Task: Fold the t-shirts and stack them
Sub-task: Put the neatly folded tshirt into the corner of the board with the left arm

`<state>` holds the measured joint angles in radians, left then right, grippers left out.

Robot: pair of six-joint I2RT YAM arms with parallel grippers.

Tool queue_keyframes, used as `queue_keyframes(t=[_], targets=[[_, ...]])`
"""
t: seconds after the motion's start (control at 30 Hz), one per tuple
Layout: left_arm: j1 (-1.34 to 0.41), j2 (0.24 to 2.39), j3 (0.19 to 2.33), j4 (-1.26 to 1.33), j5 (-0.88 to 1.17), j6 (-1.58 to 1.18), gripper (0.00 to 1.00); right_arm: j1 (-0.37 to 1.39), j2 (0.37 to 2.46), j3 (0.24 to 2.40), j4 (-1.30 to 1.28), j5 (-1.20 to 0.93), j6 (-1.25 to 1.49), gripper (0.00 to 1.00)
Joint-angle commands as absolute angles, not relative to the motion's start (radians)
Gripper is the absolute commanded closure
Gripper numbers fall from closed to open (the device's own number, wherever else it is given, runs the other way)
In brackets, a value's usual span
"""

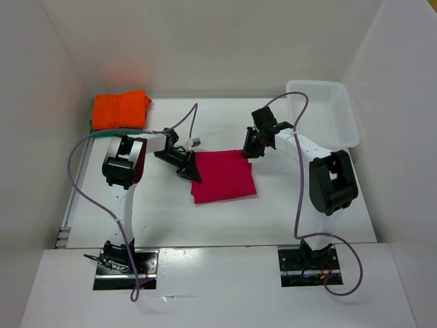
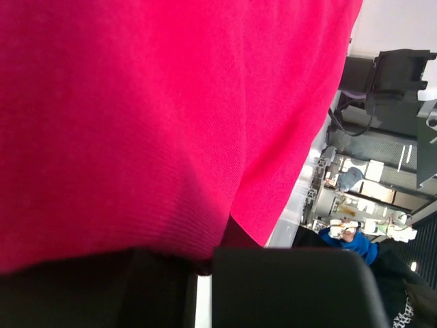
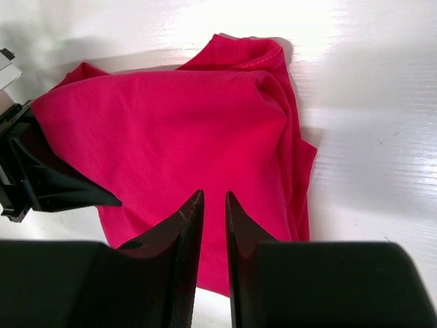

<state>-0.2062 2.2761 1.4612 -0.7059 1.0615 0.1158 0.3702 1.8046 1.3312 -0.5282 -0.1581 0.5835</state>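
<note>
Three t-shirts: one red shirt (image 1: 224, 176) lies flat mid-table, and one orange shirt (image 1: 121, 109) sits folded on one green shirt (image 1: 95, 129) in the far left corner. Of the two grippers, the left gripper (image 1: 190, 169) touches the red shirt's left edge, its tips hidden by the cloth it grips. The right gripper (image 3: 213, 199) hangs over the far right corner, fingers nearly together with nothing between. One white basket (image 1: 321, 113) stands far right, apart from every shirt.

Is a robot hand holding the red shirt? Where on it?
The left gripper seems to pinch the magenta-red t-shirt at its left edge. The right gripper hovers over it, nearly closed; it grips nothing.
</note>
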Motion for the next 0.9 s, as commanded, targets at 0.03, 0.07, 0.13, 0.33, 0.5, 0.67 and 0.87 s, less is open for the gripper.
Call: queue_keyframes(t=[0.03, 0.07, 0.13, 0.33, 0.5, 0.67, 0.87], targets=[[-0.216, 2.317, 1.47, -0.684, 0.911, 0.199, 1.0, 0.364, 1.744, 1.321, -0.544, -0.13, 0.591, 0.76], [-0.216, 2.281, 1.47, -0.684, 0.902, 0.199, 1.0, 0.354, 1.744, 1.321, -0.545, -0.13, 0.591, 0.76], [-0.216, 2.228, 1.47, -0.667, 0.82, 0.21, 1.0, 0.354, 1.724, 1.321, -0.545, -0.13, 0.591, 0.76], [-0.14, 2.065, 1.514, -0.647, 0.493, 0.247, 1.0, 0.327, 1.706, 1.33, -0.563, -0.13, 0.581, 0.76], [-0.069, 2.046, 1.632, -0.68, 0.26, 0.317, 1.0, 0.318, 1.706, 1.33, -0.563, -0.121, 0.571, 0.76], [-0.048, 2.058, 1.752, -0.68, 0.105, 0.376, 1.0, 0.318, 1.706, 1.33, -0.563, -0.121, 0.571, 0.76], [-0.028, 2.121, 1.952, -0.71, -0.078, 0.434, 1.0, 0.318, 1.706, 1.33, -0.574, -0.11, 0.552, 0.76]])
